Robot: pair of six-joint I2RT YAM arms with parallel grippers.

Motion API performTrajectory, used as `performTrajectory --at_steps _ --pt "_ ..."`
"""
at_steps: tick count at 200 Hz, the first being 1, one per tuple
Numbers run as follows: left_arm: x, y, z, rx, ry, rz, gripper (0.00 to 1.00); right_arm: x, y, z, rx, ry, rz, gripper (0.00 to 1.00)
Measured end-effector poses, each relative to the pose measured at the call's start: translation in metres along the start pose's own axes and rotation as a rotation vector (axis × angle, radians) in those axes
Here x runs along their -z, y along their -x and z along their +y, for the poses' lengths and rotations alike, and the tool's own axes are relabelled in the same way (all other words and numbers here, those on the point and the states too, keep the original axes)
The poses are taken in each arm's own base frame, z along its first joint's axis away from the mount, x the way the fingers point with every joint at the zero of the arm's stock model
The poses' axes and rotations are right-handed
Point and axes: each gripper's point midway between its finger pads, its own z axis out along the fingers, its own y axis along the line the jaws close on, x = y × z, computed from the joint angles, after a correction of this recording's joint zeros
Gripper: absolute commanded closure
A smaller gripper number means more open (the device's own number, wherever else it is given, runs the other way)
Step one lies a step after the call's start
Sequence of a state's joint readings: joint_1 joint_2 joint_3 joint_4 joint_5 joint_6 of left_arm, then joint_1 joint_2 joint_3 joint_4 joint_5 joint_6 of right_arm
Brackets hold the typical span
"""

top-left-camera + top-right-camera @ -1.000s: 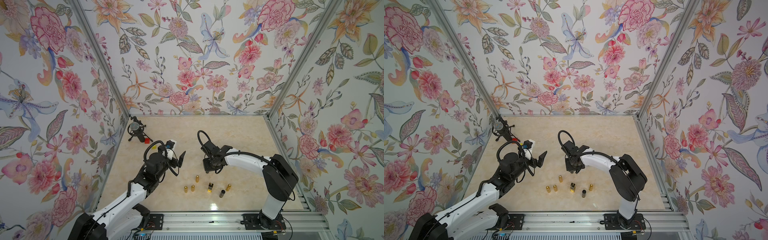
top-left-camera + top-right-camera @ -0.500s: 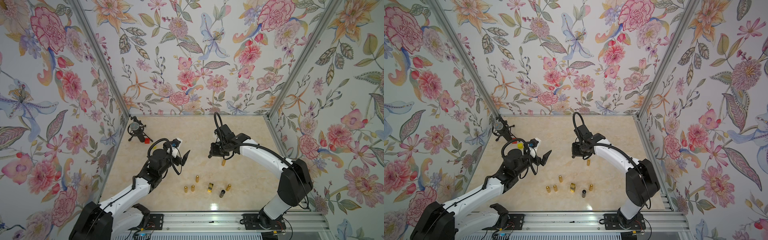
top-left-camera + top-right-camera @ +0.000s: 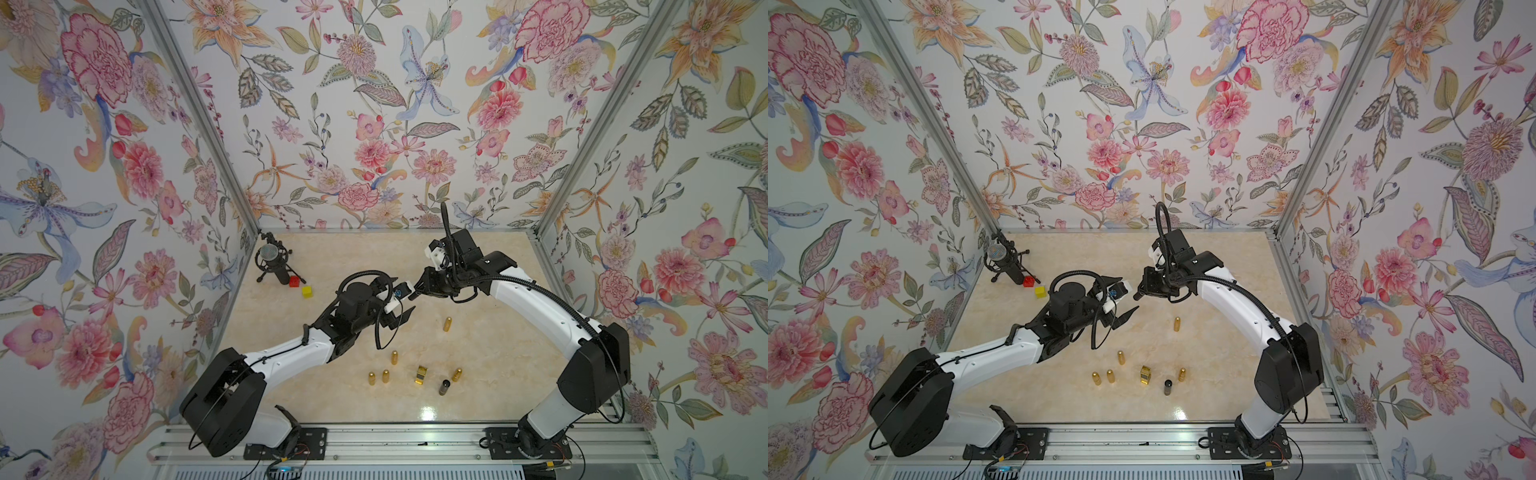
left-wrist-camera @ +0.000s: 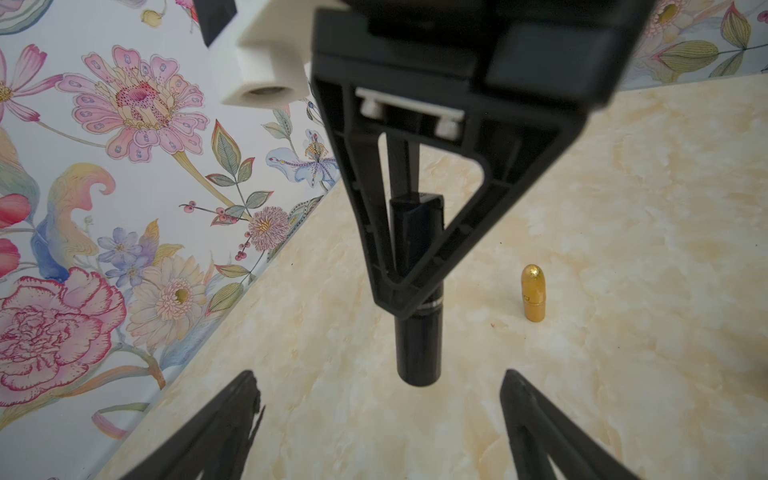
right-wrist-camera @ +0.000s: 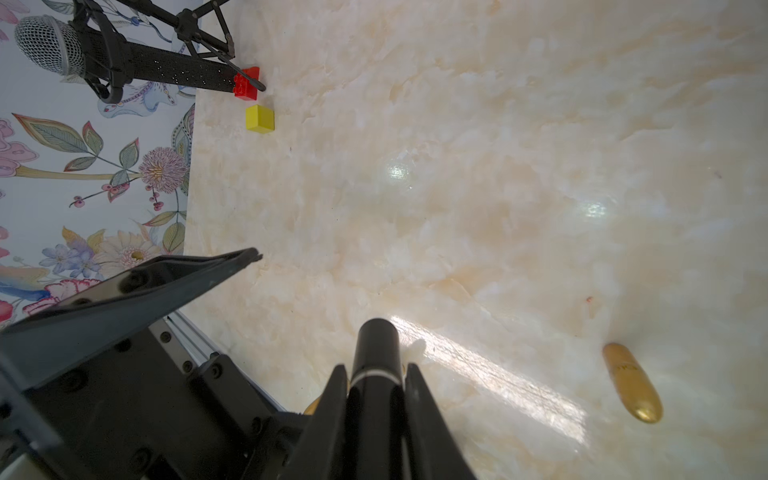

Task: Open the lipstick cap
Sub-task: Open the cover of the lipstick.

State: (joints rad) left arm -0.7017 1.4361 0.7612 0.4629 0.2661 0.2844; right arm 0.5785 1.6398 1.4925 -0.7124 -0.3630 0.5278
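A black lipstick (image 5: 376,345) with a thin silver ring sits in my right gripper (image 5: 375,368), which is shut on its lower part. The capped end sticks out past the fingertips. In the left wrist view the same lipstick (image 4: 417,345) hangs from the right gripper (image 4: 401,307) and points at my left gripper (image 4: 379,374), which is open. The cap end stops just short of the gap between the left fingers. In both top views the two grippers meet above mid-table, left gripper (image 3: 405,307) (image 3: 1125,309) facing right gripper (image 3: 417,292) (image 3: 1138,296).
Several gold lipsticks stand on the marble table (image 3: 498,374), one apart (image 3: 447,324) and the others near the front (image 3: 394,356). A gold square case (image 3: 421,374) and a second black lipstick (image 3: 444,387) stand among them. At the back left are a microphone (image 3: 270,257), a red block (image 3: 294,281) and a yellow block (image 3: 307,291).
My right arm has swung back and up with the black lipstick, bringing it up to the left gripper. The left gripper has reached forward to meet it.
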Motion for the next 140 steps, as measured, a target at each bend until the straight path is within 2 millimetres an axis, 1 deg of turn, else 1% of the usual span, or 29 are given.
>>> performTrajectory --at_steps 9,23,38,52,62,76,87,94,117,130,140 --pt "-0.005 -0.002 0.000 -0.010 -0.007 0.010 0.13 0.000 -0.002 0.002 0.001 0.007 0.008 0.80" --pt "-0.011 -0.002 -0.002 -0.021 -0.024 0.015 0.22 -0.001 -0.006 0.005 0.005 0.018 0.022 0.80" --pt "-0.016 -0.001 -0.003 -0.028 -0.040 0.014 0.24 -0.002 -0.008 0.008 0.009 0.023 0.030 0.80" --pt "-0.021 -0.003 -0.006 -0.031 -0.060 0.022 0.31 -0.002 -0.009 0.009 0.010 0.028 0.033 0.80" --pt "-0.023 -0.004 -0.008 -0.032 -0.073 0.026 0.32 -0.002 -0.009 0.008 0.009 0.026 0.033 0.80" --pt "-0.024 -0.005 -0.009 -0.028 -0.087 0.025 0.43 -0.002 -0.010 0.007 0.005 0.021 0.039 0.80" --pt "-0.024 -0.005 -0.010 -0.024 -0.095 0.023 0.46 -0.002 -0.011 0.007 0.004 0.019 0.041 0.79" --pt "-0.024 -0.005 -0.011 -0.022 -0.099 0.020 0.49 -0.002 -0.011 0.007 0.005 0.019 0.041 0.80" --pt "-0.024 -0.003 -0.014 -0.008 -0.125 0.007 0.66 -0.002 -0.011 0.008 0.006 0.023 0.040 0.79" --pt "-0.023 -0.003 -0.017 0.000 -0.140 0.002 0.67 -0.002 -0.010 0.008 0.007 0.024 0.038 0.79" --pt "-0.023 -0.002 -0.018 0.008 -0.151 -0.001 0.74 -0.002 -0.010 0.008 0.007 0.024 0.038 0.79"
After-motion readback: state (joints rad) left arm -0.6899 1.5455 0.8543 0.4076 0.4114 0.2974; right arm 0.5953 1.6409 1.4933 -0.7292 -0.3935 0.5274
